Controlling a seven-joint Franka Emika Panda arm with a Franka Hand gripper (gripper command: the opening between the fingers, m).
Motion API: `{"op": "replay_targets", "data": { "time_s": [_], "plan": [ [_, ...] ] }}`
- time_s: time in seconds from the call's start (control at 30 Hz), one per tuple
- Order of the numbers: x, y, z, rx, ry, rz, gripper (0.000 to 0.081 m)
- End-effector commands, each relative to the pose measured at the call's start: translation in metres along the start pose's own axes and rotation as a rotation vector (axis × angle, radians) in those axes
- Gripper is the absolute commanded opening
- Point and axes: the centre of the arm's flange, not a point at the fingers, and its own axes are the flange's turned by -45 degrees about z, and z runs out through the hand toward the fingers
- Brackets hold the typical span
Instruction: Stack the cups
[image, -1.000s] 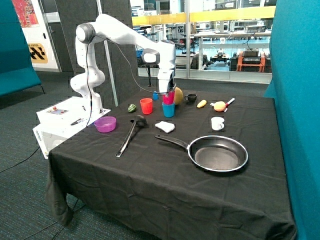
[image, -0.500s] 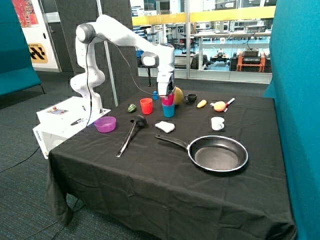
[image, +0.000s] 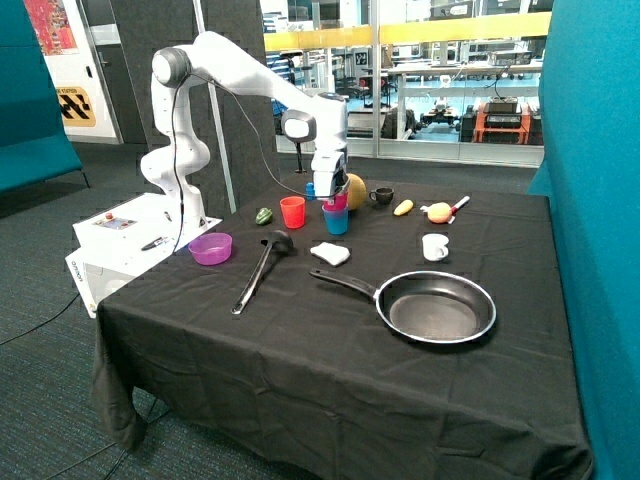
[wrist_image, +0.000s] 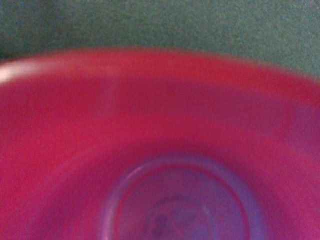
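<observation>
Outside view faces the table (image: 300, 380); wrist view seemingly inside pink cup (wrist_image: 160, 150).

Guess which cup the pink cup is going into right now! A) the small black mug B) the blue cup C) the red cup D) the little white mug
B: in the outside view the pink cup sits partly down inside the blue cup, with the gripper right at it, while the red cup stands alone beside them.
</observation>
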Motion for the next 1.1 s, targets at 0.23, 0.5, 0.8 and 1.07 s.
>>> {"op": "replay_targets", "data": {
  "time_s": [0.23,0.5,0.8,1.07],
  "plan": [
    [-0.0022,-0.0029,0.0114,-0.0005,0.0012,-0.005,0.0],
    [-0.0014,-0.0061,0.0091,-0.0005,0.0012,-0.015,0.0141],
    [-0.0037,-0.0072,0.008,-0.0005,0.0012,-0.018,0.0178],
    [-0.0052,-0.0038,0.0054,-0.0005,0.0012,-0.014,0.0217]
  ]
}}
